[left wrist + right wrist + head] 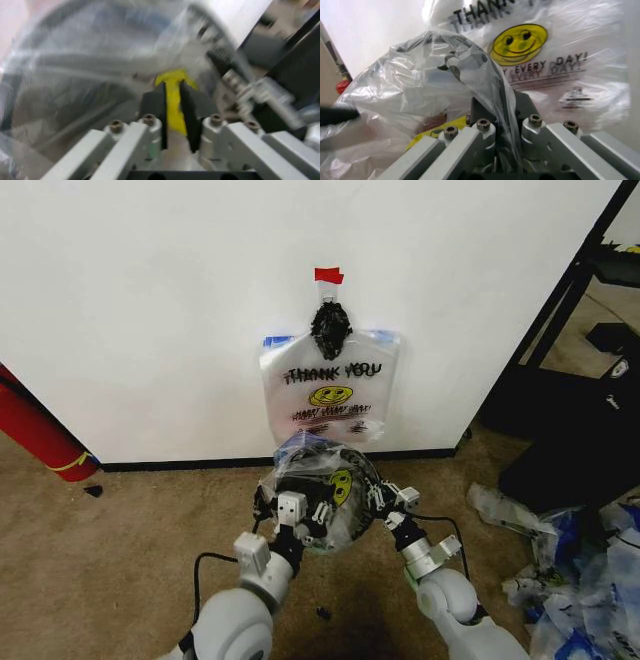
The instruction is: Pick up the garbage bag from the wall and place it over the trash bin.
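Low in the middle of the head view, just in front of the wall, both arms work a garbage bag point(318, 480) over the round black trash bin point(340, 515) on the brown carpet. The left gripper point(292, 515) sits over the bin's middle; in the left wrist view its fingers point(152, 108) are closing on a yellow patch of the bag's plastic. The right gripper point(392, 505) is at the bin's right edge — its own view shows it clamped on a dark-edged fold of the crinkled bag point(470, 78).

Higher up the frame, more bags point(330, 390) with "THANK YOU" lettering and a yellow smiley hang flat on the white wall from a black knotted clump point(330, 325) under a strip of red tape point(328, 275). At the left edge a red cylinder point(35, 430) leans against the wall. Loose crumpled plastic point(580, 560) litters the carpet at lower right — beside a black shelf frame point(570, 290).
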Available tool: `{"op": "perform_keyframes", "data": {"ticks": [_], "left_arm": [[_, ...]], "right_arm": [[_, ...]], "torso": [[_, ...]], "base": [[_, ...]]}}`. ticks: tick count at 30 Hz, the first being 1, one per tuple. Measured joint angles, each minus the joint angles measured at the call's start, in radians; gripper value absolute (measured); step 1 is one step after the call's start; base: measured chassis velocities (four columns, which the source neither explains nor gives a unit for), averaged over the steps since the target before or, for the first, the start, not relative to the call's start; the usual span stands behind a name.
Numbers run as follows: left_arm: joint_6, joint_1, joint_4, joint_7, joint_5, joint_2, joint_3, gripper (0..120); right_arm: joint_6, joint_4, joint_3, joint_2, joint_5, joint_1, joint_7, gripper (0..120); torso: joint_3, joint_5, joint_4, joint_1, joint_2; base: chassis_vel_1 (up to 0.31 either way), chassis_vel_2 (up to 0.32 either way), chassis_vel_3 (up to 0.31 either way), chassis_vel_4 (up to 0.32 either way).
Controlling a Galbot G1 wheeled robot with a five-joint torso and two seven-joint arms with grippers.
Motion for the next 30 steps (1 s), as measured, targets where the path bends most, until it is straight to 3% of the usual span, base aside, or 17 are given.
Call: {"op": "perform_keyframes", "data": {"ticks": [2, 13, 24, 30], "left_arm": [[0.058, -0.035, -0.001, -0.067, -0.036, 0.011, 0.018, 0], [0.176, -0.142, 0.058, -0.182, -0.055, 0.011, 0.062, 0], [0.202, -0.177, 0.133, -0.207, -0.075, -0.009, 0.063, 0], [0.188, -0.182, 0.189, -0.206, -0.026, -0.013, 0.047, 0]], "right_arm": [[-0.001, 0.003, -0.007, 0.005, -0.008, 0.002, 0.002, 1], [0.015, 0.015, -0.032, 0.039, -0.061, -0.008, 0.006, 1], [0.042, 0.025, -0.063, 0.054, -0.093, -0.024, -0.016, 1], [0.05, 0.036, -0.088, 0.051, -0.093, -0.035, -0.028, 1]], "torso": [[0.0, 0.0, -0.0001, 0.0, 0.0], [0.0, 0.0, -0.0001, 0.0, 0.0], [0.0, 0.0, 0.0, 0.0, 0.0], [0.0, 0.0, 0.0001, 0.0, 0.0]], "base": [[0.0, 0.0, 0.0, 0.0], [0.0, 0.0, 0.0, 0.0], [0.0, 0.0, 0.0, 0.0], [0.0, 0.0, 0.0, 0.0]]}}
